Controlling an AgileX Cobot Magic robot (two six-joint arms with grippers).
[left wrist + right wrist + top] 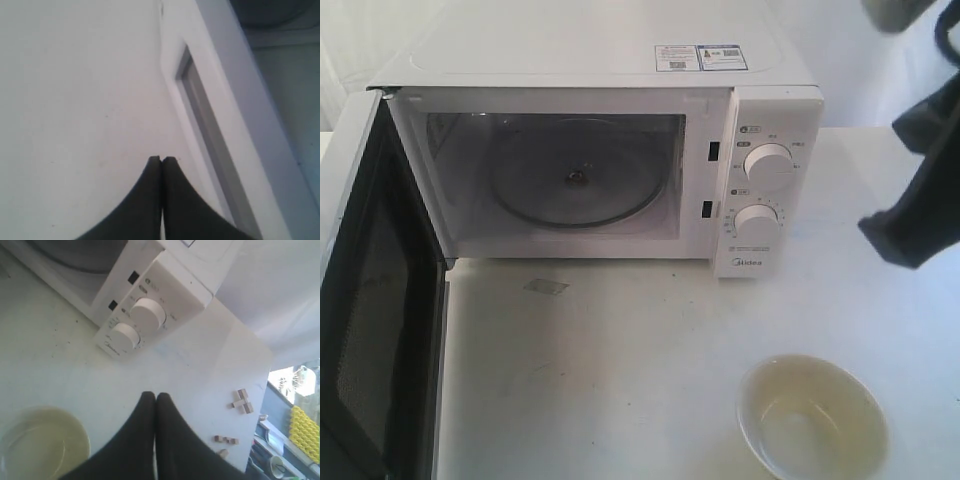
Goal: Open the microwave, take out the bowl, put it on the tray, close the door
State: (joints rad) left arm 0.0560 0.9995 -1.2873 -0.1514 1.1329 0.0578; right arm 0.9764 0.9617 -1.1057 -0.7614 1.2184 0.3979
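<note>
- Exterior view: the microwave (590, 60) stands with its door (370, 300) swung wide open, the glass turntable (575, 185) inside bare.
- The bowl (812, 420) sits upright on the white table (620, 370), in front of the two knobs (770, 165) and clear of the oven.
- The right arm (925, 190) hangs dark above the table beside the control panel, with the bowl below it and apart from it.
- Right wrist view: the right gripper (155, 396) has its black fingers pressed together with nothing between them. The bowl lies just to one side of the fingers, untouched, and the knobs face it from beyond the fingertips.
- Small wooden blocks (242, 401) lie scattered on the table on the gripper's other side, well away from the bowl.
- Left wrist view: the left gripper (161, 160) is likewise closed tight and empty-handed. A white panel (220, 75) with a grey recessed strip runs past its fingertips. This is the oven's open door.
- Stickers (700, 57) mark the oven's top, far from both grippers.
</note>
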